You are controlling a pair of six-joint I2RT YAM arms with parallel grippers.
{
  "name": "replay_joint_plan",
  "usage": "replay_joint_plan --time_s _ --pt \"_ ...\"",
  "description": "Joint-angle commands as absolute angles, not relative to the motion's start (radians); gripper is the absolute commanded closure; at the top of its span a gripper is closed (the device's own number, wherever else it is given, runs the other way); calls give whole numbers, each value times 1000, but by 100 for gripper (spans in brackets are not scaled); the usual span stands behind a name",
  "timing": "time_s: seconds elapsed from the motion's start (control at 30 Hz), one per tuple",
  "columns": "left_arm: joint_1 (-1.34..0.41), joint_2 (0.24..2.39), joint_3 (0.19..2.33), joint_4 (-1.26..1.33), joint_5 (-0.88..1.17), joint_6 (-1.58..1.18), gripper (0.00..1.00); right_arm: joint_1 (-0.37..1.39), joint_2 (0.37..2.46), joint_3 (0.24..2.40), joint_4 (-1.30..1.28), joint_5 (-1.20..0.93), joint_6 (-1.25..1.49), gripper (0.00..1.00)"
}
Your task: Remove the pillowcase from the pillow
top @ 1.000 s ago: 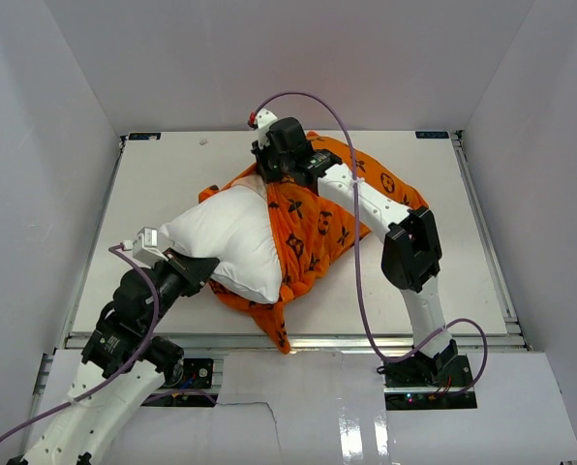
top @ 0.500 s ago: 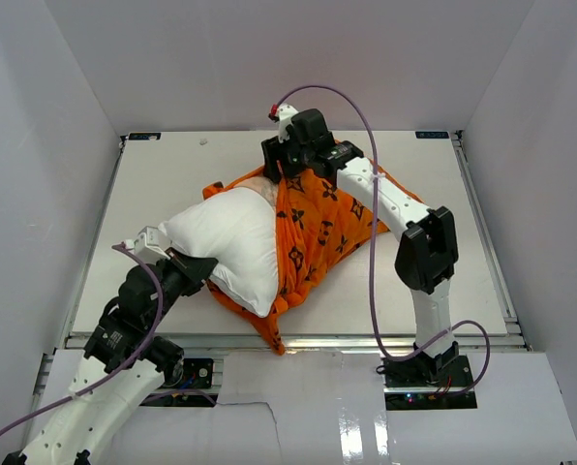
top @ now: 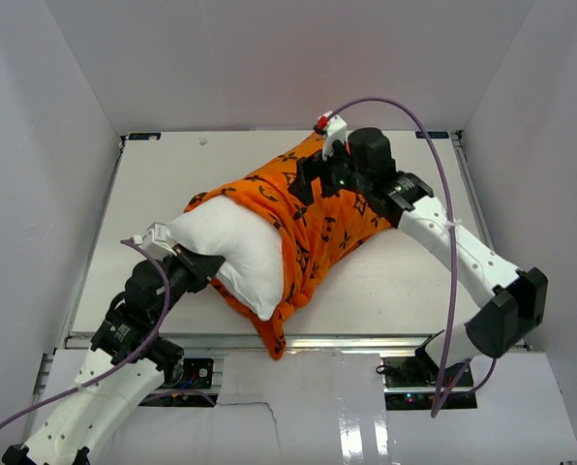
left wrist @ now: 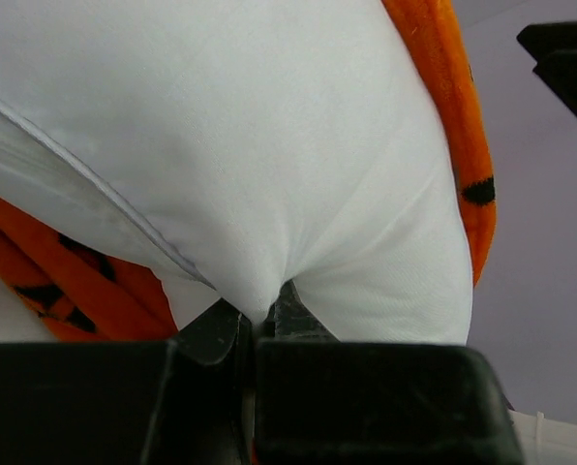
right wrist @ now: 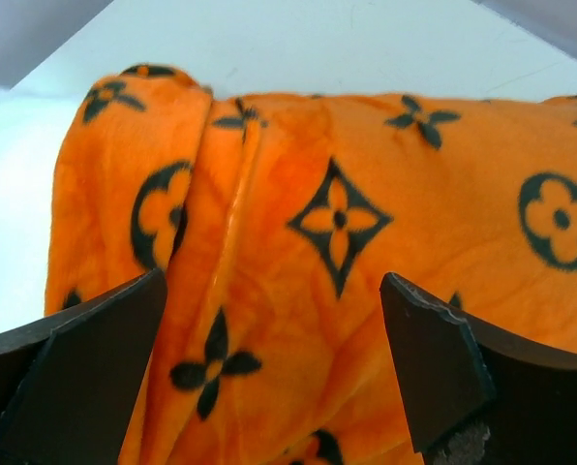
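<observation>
Orange pillowcase point(top: 318, 218): black flower, diamond motifs; white pillow point(top: 235, 250).

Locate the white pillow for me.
In the top view the pillow lies left of the middle of the table, its exposed end pinched by the left gripper, its other end inside the pillowcase.

A white surface point(top: 172, 174) is carrying one bundle near its middle. A white pillow point(top: 235, 257) is lying on it with its near-left end sticking out bare, and an orange pillowcase point(top: 318, 218) with black motifs is covering the rest and trailing toward the near edge.
</observation>
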State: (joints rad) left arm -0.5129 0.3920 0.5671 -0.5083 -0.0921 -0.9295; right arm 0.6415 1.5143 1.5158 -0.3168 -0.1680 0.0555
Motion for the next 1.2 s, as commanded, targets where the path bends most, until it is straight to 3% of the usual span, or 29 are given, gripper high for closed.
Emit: replay_joint_plan --time_s 0.0,0.23,0.43,0.63,0.73,0.9,1.0,1.1,1.13,1.17 --pt "-512 391 578 -397 -80 -942 100 638 1366 1367 -213 -253 78 4" --pt "-512 426 595 -368 -66 -942 100 646 1045 914 -74 -484 106 11" --pt "-512 437 600 -351 -60 -953 100 727 904 740 31 -577 133 17" --pt "-512 462 610 -330 -38 -962 100 905 959 759 2 -375 146 19" --pt "-512 466 612 -321 -34 -962 100 945 1006 744 3 -263 184 25" --pt "-512 476 626 -324 -18 -945 100 963 1035 706 2 -7 230 38" --pt "-511 482 644 -339 -20 -927 100 957 1051 693 2 103 250 51" --pt "-512 502 679 -360 -28 -910 100 954 1078 689 26 118 262 67" --pt "-511 508 699 -368 -29 -908 100 954 1091 689 29 139 268 82" --pt "-512 511 709 -374 -32 -899 100 951 1097 689 25 176 279 90"
